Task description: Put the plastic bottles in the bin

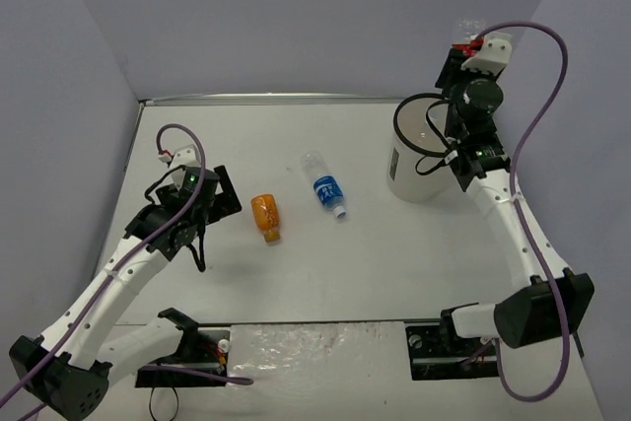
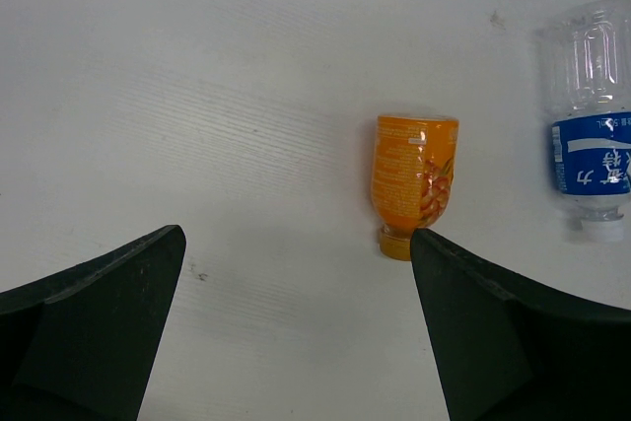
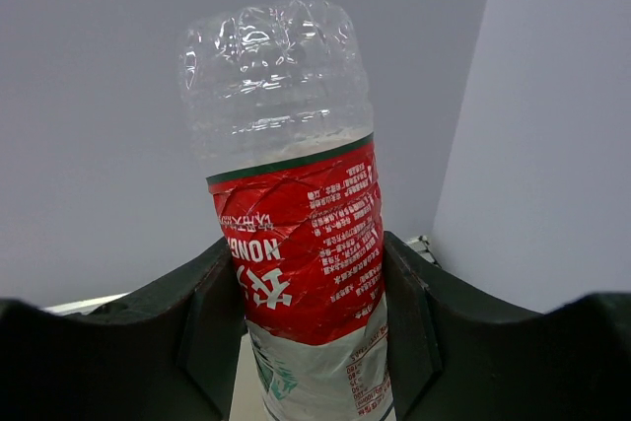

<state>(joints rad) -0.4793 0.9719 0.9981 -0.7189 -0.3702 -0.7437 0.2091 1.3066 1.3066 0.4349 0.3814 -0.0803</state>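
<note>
**Red-Label Bottle Held Above Bin, Two More Lie on Table**

The right gripper (image 3: pixel 311 293) is clamped on the red-label bottle (image 3: pixel 286 145) above the far-right corner, over the bin's (image 1: pixel 409 170) far rim. The bottle's clear ribbed end sticks out past the fingers. The bin stands near the table's (image 1: pixel 325 273) right edge.

The orange bottle (image 1: pixel 265 216) lies mid-table, long axis near to far, cap nearest. Just right of it, the blue-label bottle (image 1: pixel 325 187) lies diagonally, cap pointing near-right. Bare tabletop separates both from the bin.

The left gripper (image 2: pixel 296 236) hovers left of the orange bottle, fingers spread wide.
</note>
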